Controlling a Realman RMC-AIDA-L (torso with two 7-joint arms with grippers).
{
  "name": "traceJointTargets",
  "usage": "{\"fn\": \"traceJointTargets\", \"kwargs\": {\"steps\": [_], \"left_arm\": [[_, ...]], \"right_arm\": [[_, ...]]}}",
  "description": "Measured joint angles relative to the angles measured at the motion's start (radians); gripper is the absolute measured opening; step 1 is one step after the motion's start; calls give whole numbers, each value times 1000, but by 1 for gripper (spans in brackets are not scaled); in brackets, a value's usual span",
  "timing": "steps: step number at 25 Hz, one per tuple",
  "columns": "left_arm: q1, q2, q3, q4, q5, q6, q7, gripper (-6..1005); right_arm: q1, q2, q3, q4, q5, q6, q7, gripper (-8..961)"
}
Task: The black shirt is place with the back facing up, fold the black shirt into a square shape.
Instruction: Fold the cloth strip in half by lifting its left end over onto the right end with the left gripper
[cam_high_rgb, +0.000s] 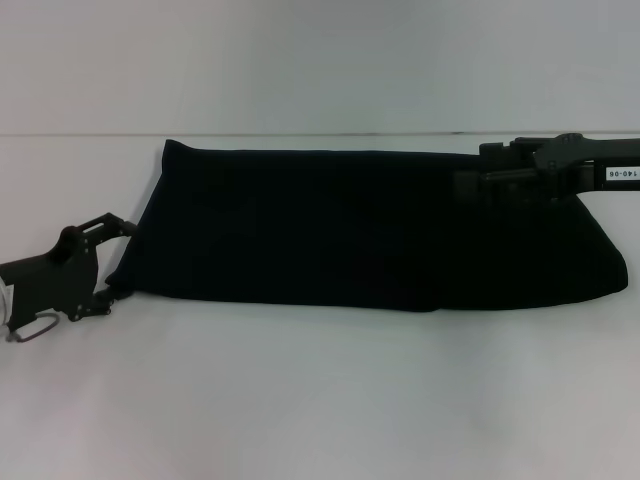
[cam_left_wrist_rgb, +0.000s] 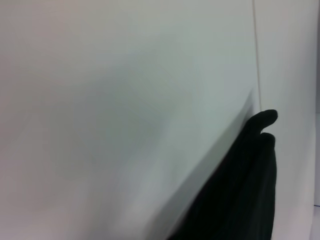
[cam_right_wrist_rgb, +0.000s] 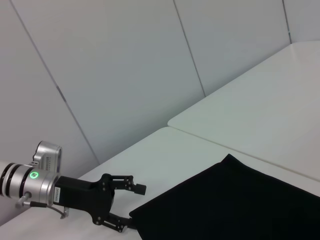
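The black shirt (cam_high_rgb: 370, 225) is laid on the white surface (cam_high_rgb: 320, 400) as a long folded band. Its left end is flanked by the left end effector (cam_high_rgb: 112, 262), fingers spread, seemingly for another fold. The right end effector (cam_high_rgb: 490, 170) is set over the far right corner; its finger state cannot be told.

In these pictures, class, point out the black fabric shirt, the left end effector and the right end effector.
black fabric shirt (cam_high_rgb: 350, 225), head view, middle of folded cloth.
left end effector (cam_high_rgb: 118, 258), head view, between fingertips.
right end effector (cam_high_rgb: 480, 166), head view, fingertip end over shirt.
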Motion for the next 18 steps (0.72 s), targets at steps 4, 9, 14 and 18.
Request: {"fn": "traceJointTargets", "kwargs": {"steps": [4, 9, 14, 18], "left_arm": [[-10, 0, 0, 0, -10, -8, 17, 904], [-25, 3, 3, 0, -13, -13, 53, 903], [-31, 7, 5, -1, -13, -20, 99, 903], [-26, 9, 5, -1, -13, -7, 114, 903]], "right_arm": [[0, 0, 0, -1, 0, 0, 1, 930], [0, 0, 0, -2, 0, -1, 3, 930], [1, 0, -2, -2, 0, 0, 5, 930], [1, 0, -2, -2, 0, 0, 11, 930]]}}
